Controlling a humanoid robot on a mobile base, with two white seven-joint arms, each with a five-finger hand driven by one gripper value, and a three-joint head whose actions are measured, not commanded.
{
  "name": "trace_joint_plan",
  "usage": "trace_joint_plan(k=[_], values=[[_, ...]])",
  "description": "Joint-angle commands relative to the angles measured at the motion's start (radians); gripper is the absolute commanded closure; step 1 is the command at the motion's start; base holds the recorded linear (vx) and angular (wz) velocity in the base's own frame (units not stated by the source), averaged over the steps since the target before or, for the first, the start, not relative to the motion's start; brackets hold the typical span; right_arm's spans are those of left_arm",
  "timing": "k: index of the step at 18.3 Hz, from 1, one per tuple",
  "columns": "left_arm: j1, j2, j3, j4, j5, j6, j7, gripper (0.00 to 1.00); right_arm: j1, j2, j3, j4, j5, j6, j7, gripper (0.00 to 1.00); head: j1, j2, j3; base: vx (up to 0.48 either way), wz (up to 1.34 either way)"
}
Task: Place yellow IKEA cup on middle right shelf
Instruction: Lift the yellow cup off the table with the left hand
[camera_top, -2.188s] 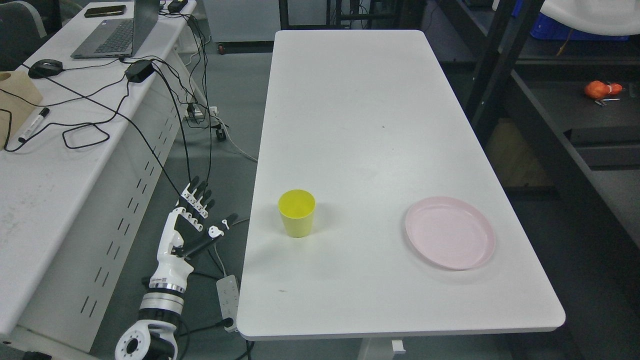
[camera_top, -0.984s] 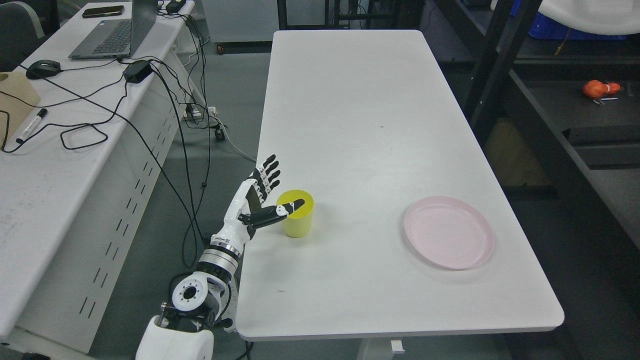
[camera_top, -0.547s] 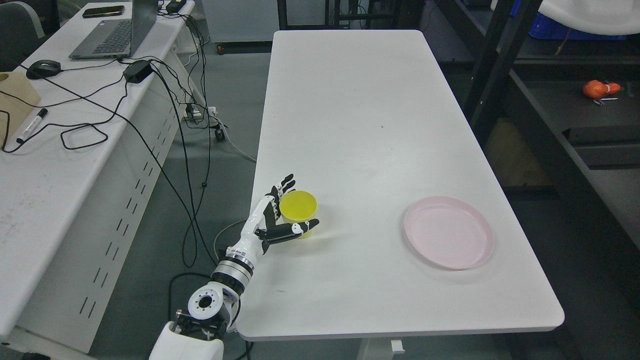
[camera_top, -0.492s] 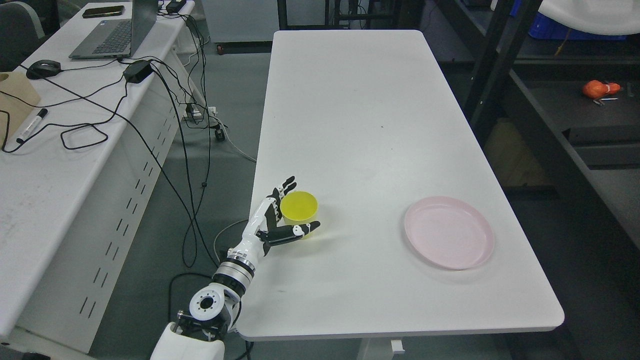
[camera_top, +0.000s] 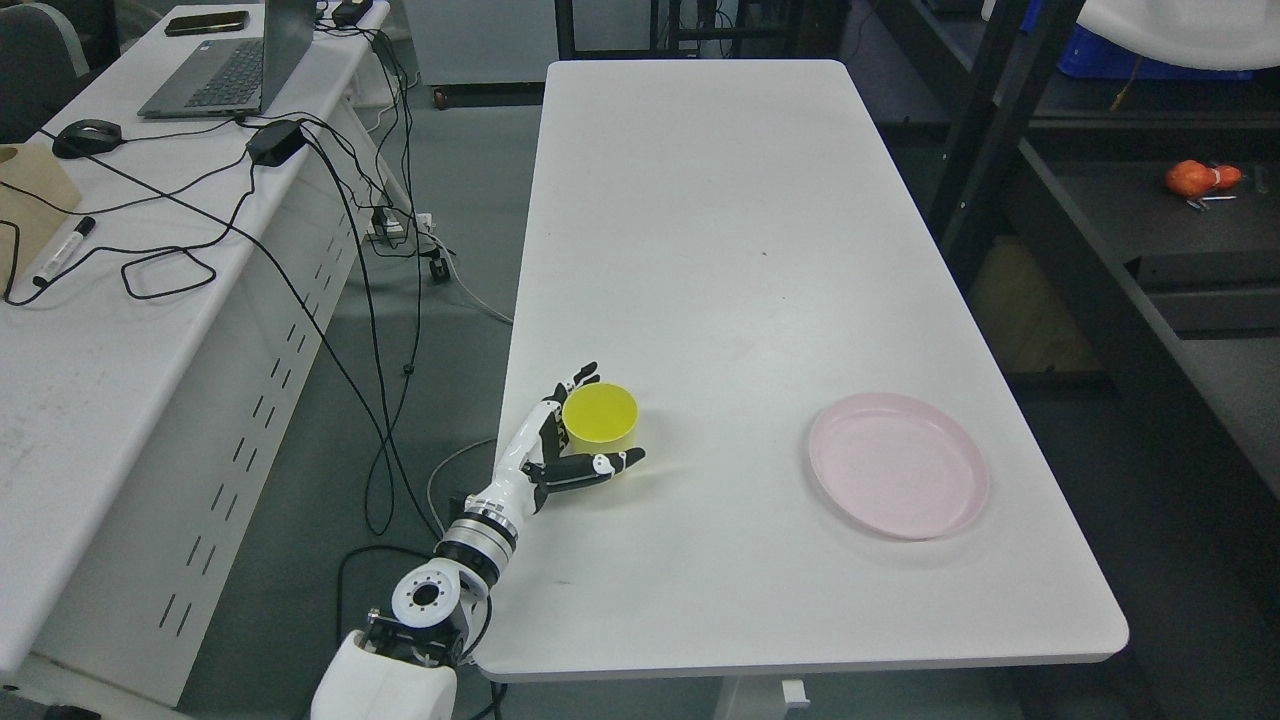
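The fingers (camera_top: 578, 377) of the left hand (camera_top: 548, 450) are spread open around the yellow cup (camera_top: 600, 423), but they are not closed on it. The four long fingers reach up along the left side of the cup, and the thumb (camera_top: 605, 465) sticks out across the front of it, down low near the bottom. You cannot tell if they touch the cup or are just beside it. The cup stands upright on the white desk (camera_top: 740, 250), near the left edge and toward the front. Its open top faces up. The left arm (camera_top: 440, 590) comes up from the bottom of the picture, just left of the desk's front corner. A pink plate (camera_top: 898, 465) lies flat on the same desk, well apart from the cup, over to the right. To the right of the desk is a dark shelf (camera_top: 1110, 200) with black posts. An orange thing (camera_top: 1195, 178) lies on one of its boards. On the left is another desk (camera_top: 110, 330), gray-white, with black cables (camera_top: 160, 270) lying across it and hanging down its side. A laptop (camera_top: 225, 70), a mouse (camera_top: 88, 135) and a marker pen (camera_top: 62, 250) are on it too.
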Motion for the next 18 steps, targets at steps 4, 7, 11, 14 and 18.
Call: trace_joint_plan(k=[4,7,11,14,18], values=[[-0.042,0.017,0.078,0.176,0.014,-0.063,0.001,0.57,0.014,-0.017,0.017,0.000,-0.025,0.001,-0.001,0.01,0.0000,0.000,0.000,0.000,0.00],[-0.040,0.017,0.127,0.197,0.053,-0.139,0.003,0.85,0.014,-0.017,0.017,0.000,-0.025,0.001,-0.001,0.01,0.0000,0.000,0.000,0.000,0.00],[0.008,0.017,0.181,0.094,0.108,-0.229,0.000,1.00,0.014,-0.017,0.017,0.000,-0.025,0.001,-0.001,0.01,0.0000,0.000,0.000,0.000,0.00],[0.152,0.017,0.189,-0.205,0.169,-0.228,-0.052,1.00,0.014,-0.017,0.017,0.000,-0.025,0.001,-0.001,0.01,0.0000,0.000,0.000,0.000,0.00],[0.226,0.017,0.190,-0.388,0.188,-0.268,-0.057,1.00,0.014,-0.017,0.017,0.000,-0.025,0.001,-0.001,0.01,0.0000,0.000,0.000,-0.011,0.00]])
